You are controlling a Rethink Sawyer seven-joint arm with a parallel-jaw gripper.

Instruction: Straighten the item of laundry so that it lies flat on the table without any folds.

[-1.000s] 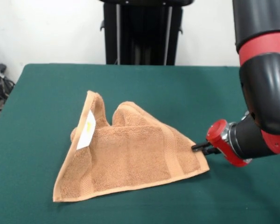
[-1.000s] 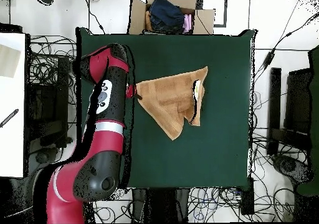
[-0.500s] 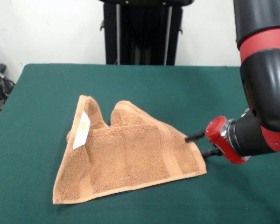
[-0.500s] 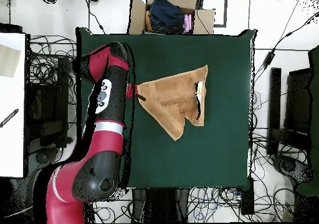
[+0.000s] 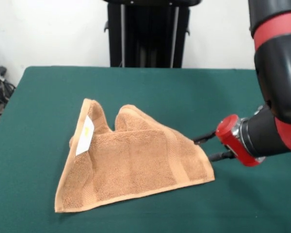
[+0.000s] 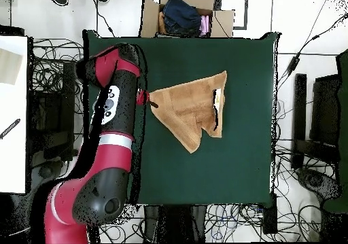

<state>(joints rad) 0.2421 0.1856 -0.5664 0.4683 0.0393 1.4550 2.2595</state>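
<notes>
Hovering wide open beside towel (image 5: 136,167) corner, end effector (image 5: 206,148) holds nothing; towel sits folded, triangular, mid-counter (image 5: 184,92). Unfolding step under way, seemingly; next move needs grip on folded-over flap.

The front view looks across the surface (image 5: 34,92) from low beyond one long edge, close enough that the side edges and near edge are cropped. The overhead view looks straight down from high above, taking in the whole surface (image 6: 245,153) plus surrounding floor cables (image 6: 47,85) and a cardboard box (image 6: 187,13). Both views share the green top, the towel (image 5: 131,162) (image 6: 190,109) and the arm (image 5: 276,73) (image 6: 112,119). The overhead view is turned half round relative to the front view.
</notes>
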